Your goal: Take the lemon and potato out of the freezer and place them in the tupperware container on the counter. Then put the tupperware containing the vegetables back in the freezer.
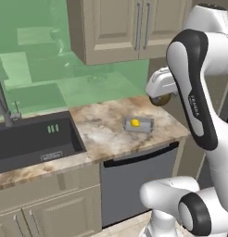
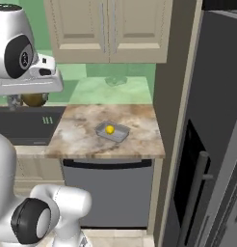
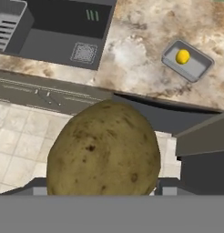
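While the pincer (image 3: pixel 101 193) is gripping the big brown lumpy potato (image 3: pixel 103 150) high above the floor in front of the marbled stone tabletop (image 3: pixel 132 54), it could be slipping out. The small yellow lemon (image 3: pixel 182 56) is already sitting in the shallow grey plastic tray (image 3: pixel 175 64), but a dropped potato would land on the floor.

The counter (image 1: pixel 106 132) is a brown and beige stone top. A dark sink (image 1: pixel 28 141) is set into its left part. On the right part sits the small grey tupperware container (image 1: pixel 139 124), and the yellow lemon (image 1: pixel 135 122) lies inside it.
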### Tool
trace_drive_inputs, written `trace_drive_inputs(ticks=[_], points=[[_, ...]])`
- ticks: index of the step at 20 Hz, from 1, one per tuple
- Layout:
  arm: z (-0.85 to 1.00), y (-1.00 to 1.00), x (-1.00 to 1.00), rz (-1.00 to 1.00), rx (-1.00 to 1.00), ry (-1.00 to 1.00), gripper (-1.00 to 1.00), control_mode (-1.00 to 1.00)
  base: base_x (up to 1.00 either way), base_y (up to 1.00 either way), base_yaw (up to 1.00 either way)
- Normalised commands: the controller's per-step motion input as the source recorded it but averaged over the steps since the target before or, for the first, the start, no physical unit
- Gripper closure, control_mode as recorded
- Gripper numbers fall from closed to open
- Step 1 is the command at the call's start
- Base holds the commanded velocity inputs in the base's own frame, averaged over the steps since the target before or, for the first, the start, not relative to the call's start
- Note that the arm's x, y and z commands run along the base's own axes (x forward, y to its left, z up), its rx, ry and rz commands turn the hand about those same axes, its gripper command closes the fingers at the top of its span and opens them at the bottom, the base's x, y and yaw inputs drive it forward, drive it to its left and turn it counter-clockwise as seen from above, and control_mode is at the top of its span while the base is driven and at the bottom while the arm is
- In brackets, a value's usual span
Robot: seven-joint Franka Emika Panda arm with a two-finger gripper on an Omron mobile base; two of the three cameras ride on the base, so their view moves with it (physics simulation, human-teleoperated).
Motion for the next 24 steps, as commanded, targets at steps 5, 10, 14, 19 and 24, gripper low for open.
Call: trace_drive_inputs(ticks=[5,10,14,19,24], points=[[0.0,0.0,0.0,0.0,0.0,0.0,1.0,1.0,0.69,0.01,-0.11],[0.0,0.0,0.0,0.0,0.0,0.0,1.0,1.0,0.27,0.0,-0.05],[0.0,0.0,0.0,0.0,0.0,0.0,1.0,1.0,0.0,0.0,0.0],[0.0,0.0,0.0,0.0,0.0,0.0,1.0,1.0,0.0,0.0,0.0],[-0.2,-0.02,0.0,0.0,0.0,0.0,1.0,-1.0,0.0,0.0,0.0]])
